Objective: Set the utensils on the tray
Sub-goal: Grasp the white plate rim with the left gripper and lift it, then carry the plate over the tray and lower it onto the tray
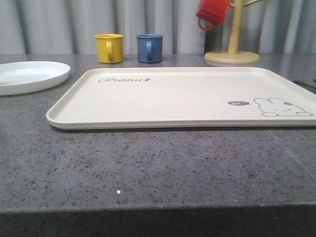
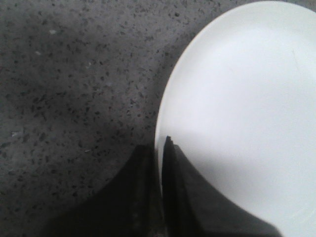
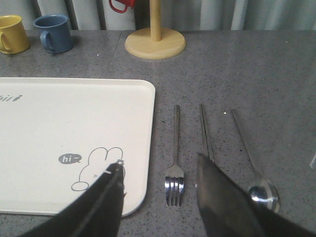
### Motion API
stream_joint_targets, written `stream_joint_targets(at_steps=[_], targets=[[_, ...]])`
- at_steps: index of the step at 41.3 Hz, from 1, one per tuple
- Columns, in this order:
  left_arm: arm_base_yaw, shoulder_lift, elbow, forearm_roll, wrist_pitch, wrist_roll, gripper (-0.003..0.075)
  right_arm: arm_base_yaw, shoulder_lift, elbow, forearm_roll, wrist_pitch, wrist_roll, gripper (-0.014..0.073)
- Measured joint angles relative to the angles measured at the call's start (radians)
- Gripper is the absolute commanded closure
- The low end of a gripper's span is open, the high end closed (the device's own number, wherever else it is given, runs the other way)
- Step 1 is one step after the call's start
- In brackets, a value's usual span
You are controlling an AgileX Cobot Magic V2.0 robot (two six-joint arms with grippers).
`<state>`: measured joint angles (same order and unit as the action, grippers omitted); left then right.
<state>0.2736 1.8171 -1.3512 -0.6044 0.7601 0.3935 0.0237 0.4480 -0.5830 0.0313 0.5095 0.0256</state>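
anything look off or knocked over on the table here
Nothing stands out. The fork, chopsticks and spoon lie neatly side by side on the counter beside the tray, which is bare. The yellow mug and blue mug stand upright.

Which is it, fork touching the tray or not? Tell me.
Apart. The right wrist view shows a strip of bare grey counter between the fork and the tray rim along the fork's whole length.
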Motion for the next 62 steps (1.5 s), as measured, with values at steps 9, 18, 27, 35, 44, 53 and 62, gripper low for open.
stream_joint_targets(at_steps=[9, 18, 27, 35, 44, 53, 62], targets=[[0.000, -0.025, -0.038, 0.000, 0.035, 0.000, 0.0741, 0.000, 0.000, 0.000, 0.000, 0.000, 0.004, 0.0214], [-0.029, -0.107, -0.106, -0.015, 0.128, 0.021, 0.0741, 0.000, 0.000, 0.000, 0.000, 0.000, 0.003, 0.0214], [-0.162, -0.157, -0.117, -0.016, 0.217, 0.050, 0.0741, 0.000, 0.000, 0.000, 0.000, 0.000, 0.003, 0.0214], [-0.314, -0.157, -0.117, -0.005, 0.264, 0.052, 0.0741, 0.000, 0.000, 0.000, 0.000, 0.000, 0.003, 0.0214], [-0.460, -0.143, -0.117, 0.014, 0.264, 0.052, 0.0741, 0.000, 0.000, 0.000, 0.000, 0.000, 0.003, 0.0214], [-0.526, -0.075, -0.117, 0.029, 0.237, 0.052, 0.0741, 0.000, 0.000, 0.000, 0.000, 0.000, 0.003, 0.0214], [-0.528, -0.013, -0.117, 0.057, 0.190, 0.052, 0.0724, 0.000, 0.000, 0.000, 0.000, 0.000, -0.001, 0.0214]])
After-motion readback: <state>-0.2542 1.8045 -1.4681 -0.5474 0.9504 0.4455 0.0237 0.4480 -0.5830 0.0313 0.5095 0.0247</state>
